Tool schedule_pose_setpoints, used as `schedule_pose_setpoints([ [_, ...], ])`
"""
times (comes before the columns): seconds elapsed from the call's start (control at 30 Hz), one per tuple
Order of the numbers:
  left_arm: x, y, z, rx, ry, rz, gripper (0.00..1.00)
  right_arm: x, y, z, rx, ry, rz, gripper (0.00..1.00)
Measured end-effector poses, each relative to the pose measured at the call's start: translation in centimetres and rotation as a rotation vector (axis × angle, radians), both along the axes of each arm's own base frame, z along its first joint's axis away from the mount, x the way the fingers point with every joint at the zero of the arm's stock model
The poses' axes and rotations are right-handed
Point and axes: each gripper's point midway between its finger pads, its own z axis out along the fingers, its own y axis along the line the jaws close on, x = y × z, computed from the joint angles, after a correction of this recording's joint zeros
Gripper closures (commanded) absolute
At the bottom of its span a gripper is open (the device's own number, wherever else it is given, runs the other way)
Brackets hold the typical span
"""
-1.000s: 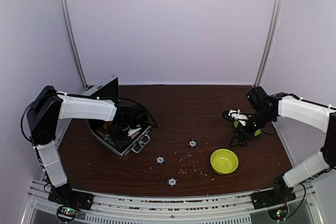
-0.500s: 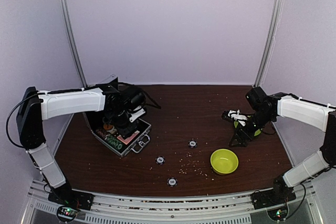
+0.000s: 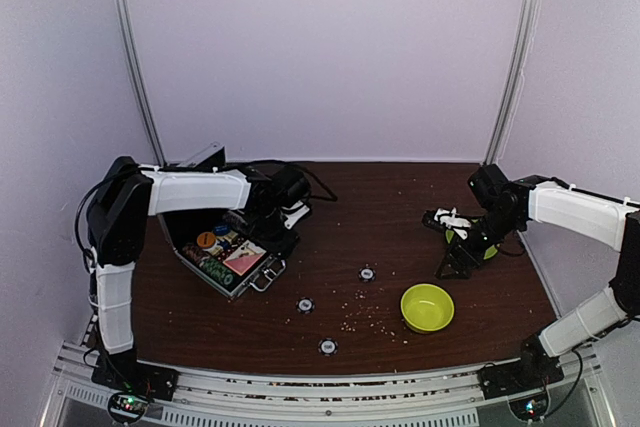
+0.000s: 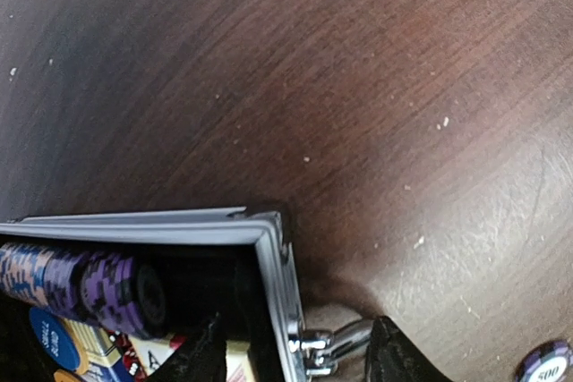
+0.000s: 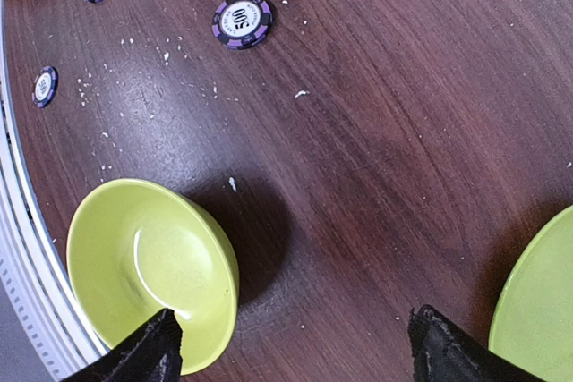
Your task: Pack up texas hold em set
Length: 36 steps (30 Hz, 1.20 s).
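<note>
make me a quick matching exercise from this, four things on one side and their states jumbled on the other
1 case
2 bowl
3 loose chips
4 right gripper

a jaws wide, nothing between
b open, chip stack inside
c empty, upright
d flat on the table

Pairs: 1-b, 2-c, 3-d, 4-a

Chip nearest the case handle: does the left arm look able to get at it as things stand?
Probably yes: the chip lies alone on bare table near the open case, and the left tool hangs empty above its corner.
</note>
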Motion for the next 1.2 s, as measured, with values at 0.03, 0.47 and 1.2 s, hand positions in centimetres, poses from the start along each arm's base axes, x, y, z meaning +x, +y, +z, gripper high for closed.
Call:
schedule_pose_setpoints([
  [0.03, 0.1, -0.1, -0.3, -0.001, 0.006, 0.005, 0.44, 0.0, 0.0, 0.0, 0.0, 0.0, 0.0, 0.12],
  [0.47, -0.1, -1.5, -1.3, -0.052, 0.046, -0.02, 0.5, 0.0, 0.0, 0.0, -0.001, 0.001, 0.001, 0.12],
  [1.2, -10.1, -4.3, -1.8, -0.132, 0.172, -0.324, 0.53, 0.0, 0.0, -0.6, -0.008, 0.024, 0.002, 0.11],
])
